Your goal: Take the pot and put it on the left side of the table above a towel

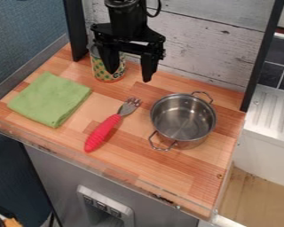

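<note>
One gripper (pixel 130 75), fingers (pixel 148 66) apart: pos. over pot (pixel 183 119), straddle rim (pixel 152 114), grip firm b4 lifting; keep lvl, clear fork (pixel 103 133) en route to towel (pixel 50 98).

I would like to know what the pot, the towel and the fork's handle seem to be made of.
The pot looks like shiny stainless steel, given its silvery reflections. The towel seems to be matte woven cloth, judging by its soft folds. The fork's handle is probably ridged plastic or rubber.
</note>
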`<state>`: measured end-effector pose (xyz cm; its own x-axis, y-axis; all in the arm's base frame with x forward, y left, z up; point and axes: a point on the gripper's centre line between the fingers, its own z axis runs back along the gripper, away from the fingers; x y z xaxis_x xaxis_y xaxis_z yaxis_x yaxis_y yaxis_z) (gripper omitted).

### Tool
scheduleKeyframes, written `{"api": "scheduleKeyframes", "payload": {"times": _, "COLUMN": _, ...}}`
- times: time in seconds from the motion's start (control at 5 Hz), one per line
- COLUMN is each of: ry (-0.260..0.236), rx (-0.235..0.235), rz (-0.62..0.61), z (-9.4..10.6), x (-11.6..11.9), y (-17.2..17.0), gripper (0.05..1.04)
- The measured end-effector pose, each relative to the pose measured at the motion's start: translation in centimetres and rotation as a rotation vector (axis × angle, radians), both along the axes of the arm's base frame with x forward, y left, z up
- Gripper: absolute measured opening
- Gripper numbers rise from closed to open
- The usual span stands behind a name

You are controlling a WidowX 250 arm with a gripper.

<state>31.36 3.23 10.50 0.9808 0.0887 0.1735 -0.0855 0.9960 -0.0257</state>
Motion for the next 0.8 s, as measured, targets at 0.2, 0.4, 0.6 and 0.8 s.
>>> {"api": "scheduleKeyframes", "payload": {"times": 0.2, "ry": 0.029, "rx": -0.005, "rz": 0.002, "z": -1.0, "x": -0.2, "y": -0.1, "gripper": 1.000}}
{"api": "scheduleKeyframes", "payload": {"times": 0.4, "ry": 0.015, "rx": -0.037, "rz": 0.020, "z": -3.0, "x": 0.9, "y": -2.4, "gripper": 1.000}}
{"api": "scheduleKeyframes", "payload": {"times": 0.6, "ry": 0.027, "rx": -0.009, "rz": 0.036, "z": -5.6, "x": 1.3, "y": -3.2, "gripper": 1.000}}
{"api": "scheduleKeyframes", "payload": {"times": 0.8, "ry": 0.050, "rx": 0.004, "rz": 0.058, "z": -7.9, "x": 1.4, "y": -3.0, "gripper": 1.000}}
